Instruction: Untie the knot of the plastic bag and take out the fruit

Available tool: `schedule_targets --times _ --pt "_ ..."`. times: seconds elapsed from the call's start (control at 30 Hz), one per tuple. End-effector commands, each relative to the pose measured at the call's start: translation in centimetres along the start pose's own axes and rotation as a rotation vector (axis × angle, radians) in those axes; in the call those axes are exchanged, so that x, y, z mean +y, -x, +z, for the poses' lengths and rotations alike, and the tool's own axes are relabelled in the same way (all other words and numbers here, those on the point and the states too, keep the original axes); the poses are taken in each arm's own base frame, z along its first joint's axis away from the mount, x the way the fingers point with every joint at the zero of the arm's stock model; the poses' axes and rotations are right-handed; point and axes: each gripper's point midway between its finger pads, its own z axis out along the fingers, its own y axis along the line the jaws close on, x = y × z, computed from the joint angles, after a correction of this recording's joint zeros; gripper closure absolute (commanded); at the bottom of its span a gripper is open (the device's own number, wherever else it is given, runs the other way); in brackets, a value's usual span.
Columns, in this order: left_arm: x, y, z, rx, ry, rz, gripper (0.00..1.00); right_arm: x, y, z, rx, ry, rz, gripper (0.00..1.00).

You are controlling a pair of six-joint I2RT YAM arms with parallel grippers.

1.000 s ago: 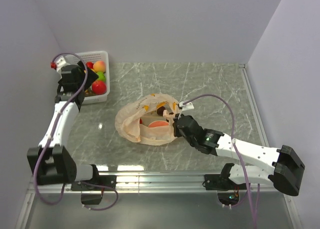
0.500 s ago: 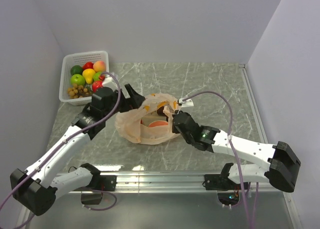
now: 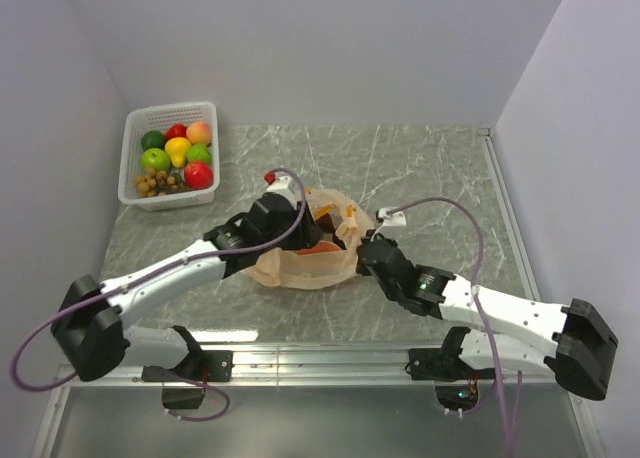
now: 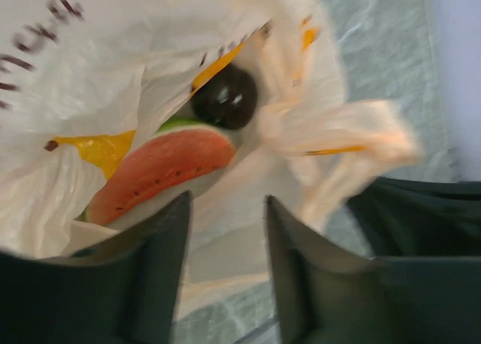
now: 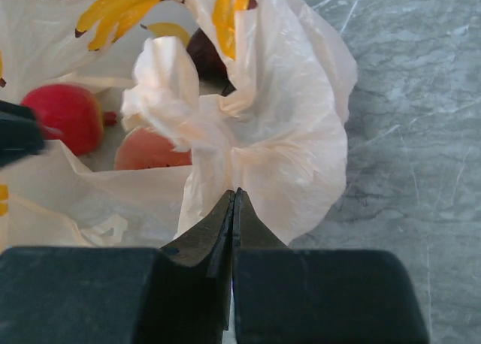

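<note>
The plastic bag lies mid-table with its mouth agape. Inside show a watermelon wedge, a dark purple fruit and a red pomegranate. My left gripper hovers open at the bag's mouth, its fingers apart just short of the wedge, with only bag plastic seen through the gap. My right gripper is shut on gathered plastic at the bag's right side. The knot is a crumpled tuft just beyond its tips.
A white basket at the far left corner holds green apples, a yellow pear, red apples and a cluster of tan balls. Walls close the table on three sides. Both arms' cables loop over the table near the bag.
The left arm has swung from over the basket across to the bag, and its jaws have narrowed. The right gripper stays shut on the bag and has drawn it slightly right.
</note>
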Motion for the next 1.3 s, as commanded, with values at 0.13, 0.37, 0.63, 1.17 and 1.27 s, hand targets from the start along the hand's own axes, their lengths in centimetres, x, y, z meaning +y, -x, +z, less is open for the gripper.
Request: schedule_targets --times 0.13,0.37,0.63,1.17,1.27 --pt "1.5 -1.2 4.4 -0.009 0.074 0.082 0.54 -0.8 1.3 -0.4 -0.105 0.001 0.11 1.0" --pt "0.5 -0.2 8.2 -0.048 0.052 0.129 0.31 -0.5 -0.2 -0.1 -0.083 0.034 0.172 1.0" --pt "0.1 -1.3 13.0 -0.011 0.057 0.14 0.21 0.2 -0.6 -0.1 -0.068 0.069 0.179 1.0" --pt "1.0 -7.4 18.7 0.122 0.088 0.161 0.26 0.5 -1.7 0.1 -0.034 0.086 0.174 1.0" --pt "1.2 -7.2 18.4 0.099 0.091 0.153 0.44 0.0 -1.6 -0.1 -0.04 0.071 0.17 1.0"
